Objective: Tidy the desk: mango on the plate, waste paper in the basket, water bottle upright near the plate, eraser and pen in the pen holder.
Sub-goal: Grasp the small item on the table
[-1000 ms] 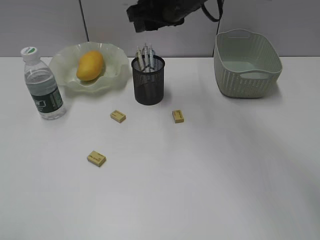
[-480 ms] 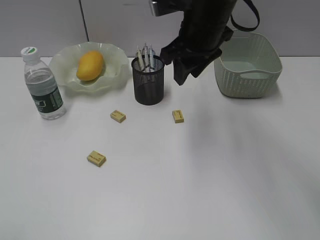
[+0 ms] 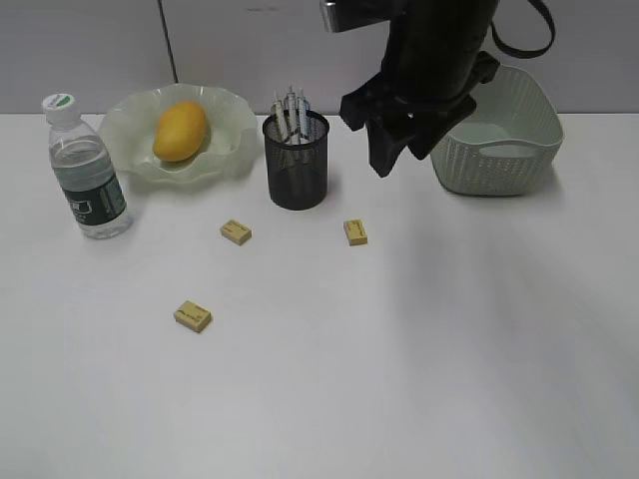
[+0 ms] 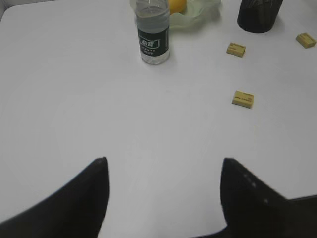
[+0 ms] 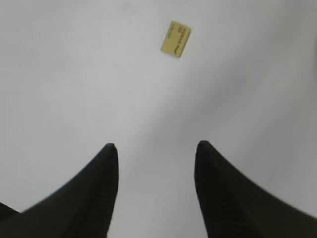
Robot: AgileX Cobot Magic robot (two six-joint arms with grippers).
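Observation:
The mango [image 3: 180,131] lies on the wavy green plate [image 3: 232,108]. The water bottle [image 3: 88,180] stands upright left of the plate. The black mesh pen holder [image 3: 296,165] holds several pens [image 3: 291,105]. Three tan erasers lie on the desk [image 3: 419,379]: one [image 3: 236,232], a second [image 3: 355,232] and a third [image 3: 193,316]. My right gripper [image 3: 384,160] hangs open and empty between holder and basket [image 3: 494,150], above the eraser [image 5: 176,38]; its jaws [image 5: 156,146] are apart. My left gripper [image 4: 163,163] is open and empty over bare desk, short of the bottle [image 4: 153,37]. No waste paper shows.
A grey wall panel runs behind the desk. The left wrist view also shows the plate [image 4: 200,17], the pen holder [image 4: 257,15] and erasers [image 4: 236,49], [image 4: 243,98], [image 4: 305,39]. The left arm is outside the exterior view.
My right arm has come down and to the right, from above the pen holder to between the holder and the basket. The objects have not moved.

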